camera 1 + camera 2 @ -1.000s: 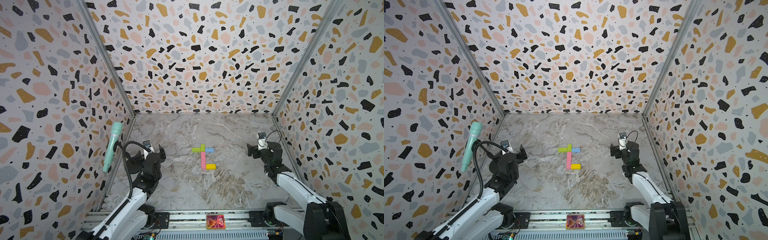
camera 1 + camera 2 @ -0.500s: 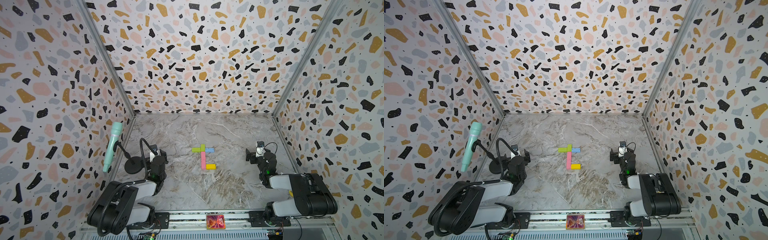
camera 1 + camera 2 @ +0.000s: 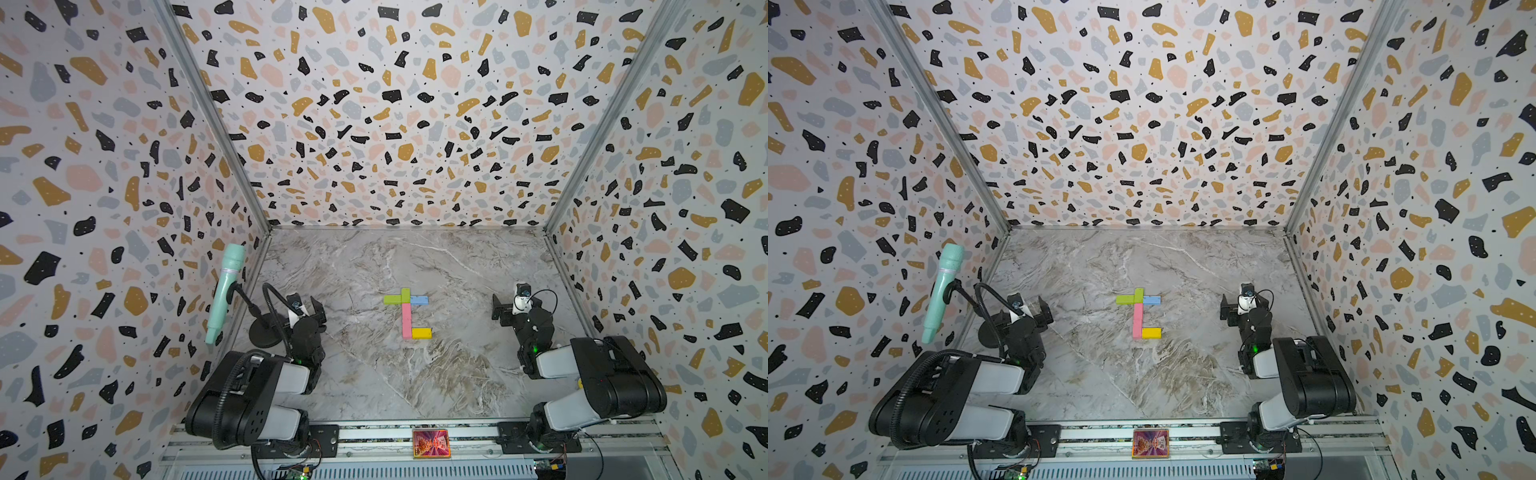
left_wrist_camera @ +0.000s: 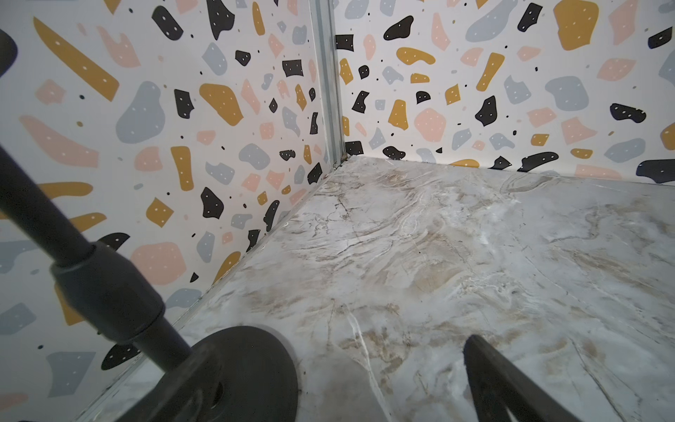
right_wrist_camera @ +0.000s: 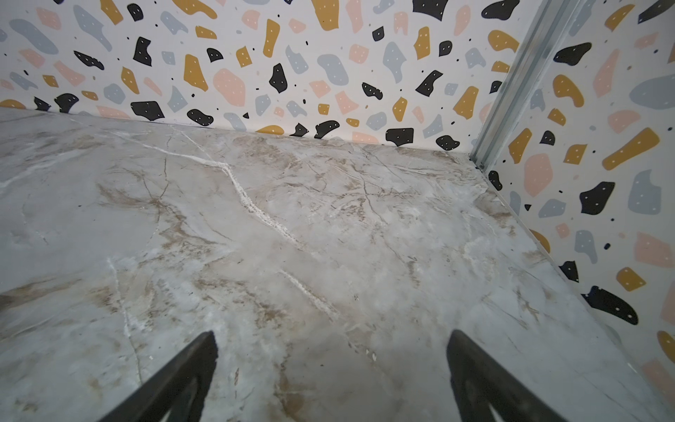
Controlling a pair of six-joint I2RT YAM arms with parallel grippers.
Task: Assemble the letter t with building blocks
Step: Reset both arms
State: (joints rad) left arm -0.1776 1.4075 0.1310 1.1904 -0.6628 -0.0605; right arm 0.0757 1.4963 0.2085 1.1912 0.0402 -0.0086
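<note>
Near the centre of the counter (image 3: 361,374) we find the letter t (image 3: 406,316) lying flat. Two pink bricks (image 3: 406,321) set end to end form the stem, and a lime green brick (image 3: 405,295) caps it toward the far edge. A second lime green brick (image 3: 392,299) and a light blue brick (image 3: 419,299) extend left and right as the crossbar. A yellow brick (image 3: 421,333) adjoins the right side of the stem's near end. In both top views the figure lies well apart from both arms.

By the left edge, the left gripper (image 3: 309,306) sits beside the black stand (image 4: 237,372) of a mint green microphone (image 3: 226,291). Its wrist view shows both fingers, set wide of the middle, so we read the jaws as spread.

By the right edge, the right gripper (image 5: 332,333) holds its fingers spread over bare marble, pinching nothing. A small printed card (image 3: 431,443) sits on the front rail (image 3: 374,434).
</note>
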